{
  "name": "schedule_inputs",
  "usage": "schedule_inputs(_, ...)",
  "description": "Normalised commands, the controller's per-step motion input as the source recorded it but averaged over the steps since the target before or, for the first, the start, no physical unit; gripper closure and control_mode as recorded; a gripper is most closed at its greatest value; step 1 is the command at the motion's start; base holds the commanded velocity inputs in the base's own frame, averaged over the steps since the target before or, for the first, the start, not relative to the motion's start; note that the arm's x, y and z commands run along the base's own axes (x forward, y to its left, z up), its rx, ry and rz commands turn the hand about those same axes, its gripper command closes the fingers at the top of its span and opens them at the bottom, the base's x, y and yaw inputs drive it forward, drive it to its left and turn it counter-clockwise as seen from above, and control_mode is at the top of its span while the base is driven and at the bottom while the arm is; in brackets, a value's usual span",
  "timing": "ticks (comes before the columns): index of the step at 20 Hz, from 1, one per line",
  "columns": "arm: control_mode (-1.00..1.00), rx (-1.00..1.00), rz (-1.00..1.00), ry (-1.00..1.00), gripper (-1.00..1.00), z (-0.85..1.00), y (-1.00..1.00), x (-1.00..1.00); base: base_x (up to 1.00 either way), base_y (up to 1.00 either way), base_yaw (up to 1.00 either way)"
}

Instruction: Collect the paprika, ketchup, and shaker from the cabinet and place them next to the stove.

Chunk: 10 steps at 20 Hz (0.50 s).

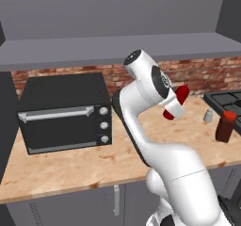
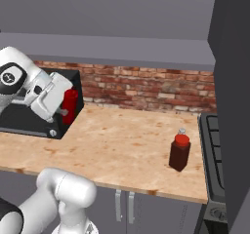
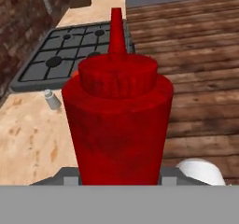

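Observation:
My gripper [image 1: 175,105] is shut on the ketchup [image 1: 181,94], a slim red squeeze bottle held in the air above the counter. In the hand view the ketchup [image 3: 116,120] sits between the jaws of the gripper [image 3: 119,174], nozzle pointing toward the stove [image 3: 65,55]. The paprika [image 1: 225,126], a dark jar with a red cap, stands on the counter beside the stove [image 1: 229,100]. The small pale shaker [image 1: 208,116] stands just behind it. From the right, the gripper [image 2: 62,109] holds the ketchup [image 2: 70,104] far left of the paprika [image 2: 179,152] and the shaker [image 2: 182,130].
A black toaster oven [image 1: 63,112] sits on the counter's left part, against the brick wall [image 2: 141,89]. The grey cabinet [image 1: 117,48] shelf runs overhead. Bare wooden counter [image 2: 122,145] lies between the oven and the stove [image 2: 211,145]. A dark tall panel [image 2: 234,106] stands at the right.

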Motion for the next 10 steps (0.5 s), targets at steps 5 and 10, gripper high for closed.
schedule_inputs(5,-1.0,0.0,-0.3,0.03,1.0,-0.57,-0.77,0.71,0.0,0.0,0.0)
schedule_inputs(10,-1.0,-0.01,-0.28,0.07,1.0,-0.56,-0.77,0.75,0.0,0.0,0.0)
